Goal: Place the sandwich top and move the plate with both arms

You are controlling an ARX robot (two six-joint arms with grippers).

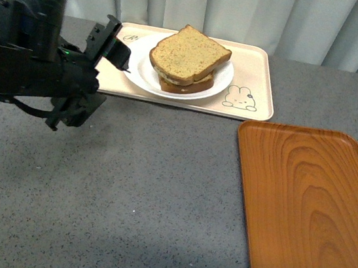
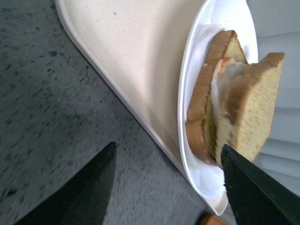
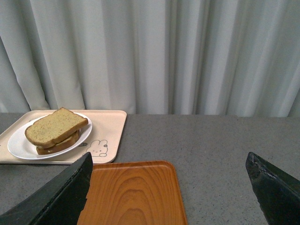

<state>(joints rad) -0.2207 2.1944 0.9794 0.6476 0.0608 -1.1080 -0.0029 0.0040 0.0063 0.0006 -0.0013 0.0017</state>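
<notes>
The sandwich top (image 1: 189, 53), a tan speckled slice, lies on the egg-bearing lower slice (image 1: 189, 84) on the white plate (image 1: 140, 76). The plate stands on the beige rabbit-print tray (image 1: 260, 72). My left gripper (image 1: 97, 77) is open and empty just left of the plate, over the tray's near left corner. In the left wrist view the gripper (image 2: 168, 187) is open, with the plate's rim (image 2: 206, 180) and the sandwich top (image 2: 255, 117) just beyond its fingers. My right gripper (image 3: 166, 187) is open and empty over the orange tray (image 3: 133, 192); it is out of the front view.
The orange wood-grain tray (image 1: 307, 210) lies at the front right and holds nothing. The grey speckled tabletop (image 1: 145, 189) fills the front left. White curtains (image 1: 248, 11) hang behind the table. The right wrist view shows the sandwich top (image 3: 54, 125) on the plate (image 3: 16, 145), far off.
</notes>
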